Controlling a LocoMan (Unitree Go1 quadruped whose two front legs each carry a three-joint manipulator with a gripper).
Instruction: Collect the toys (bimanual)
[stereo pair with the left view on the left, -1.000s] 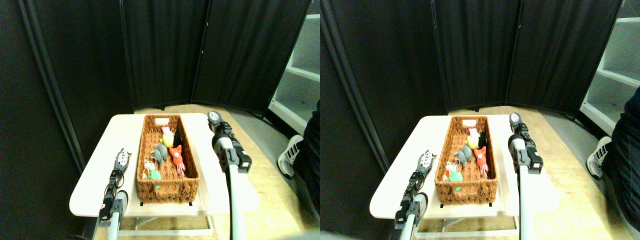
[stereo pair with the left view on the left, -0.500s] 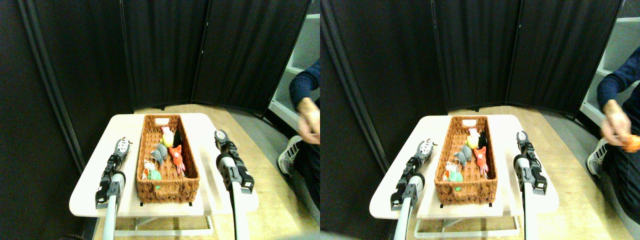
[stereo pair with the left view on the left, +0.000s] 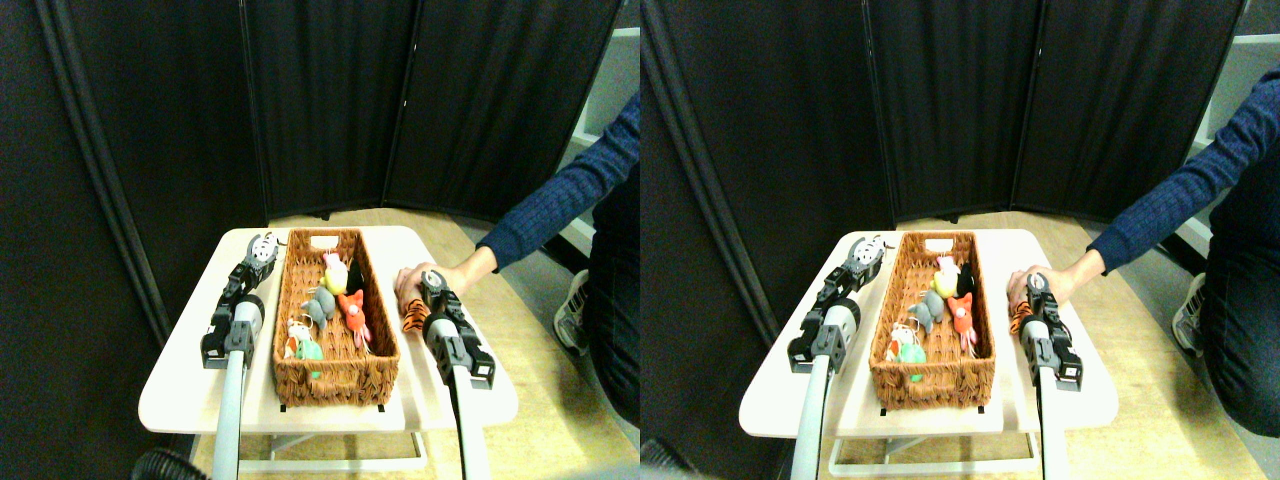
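Striped orange tiger toy (stereo pair with the left view on the left: 413, 318) looks soft and light; we would pinch its middle. A person's hand (stereo pair with the left view on the left: 412, 285) touches it on the worktop (stereo pair with the left view on the left: 190, 375). Left gripper (stereo pair with the left view on the left: 262, 247) pinches a black-and-white toy (stereo pair with the left view on the left: 266, 243); the right gripper's fingers we cannot tell.

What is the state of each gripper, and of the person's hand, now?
Left gripper: holding a black-and-white toy.
Right gripper: cannot be told.
Person's hand: on the striped tiger toy.
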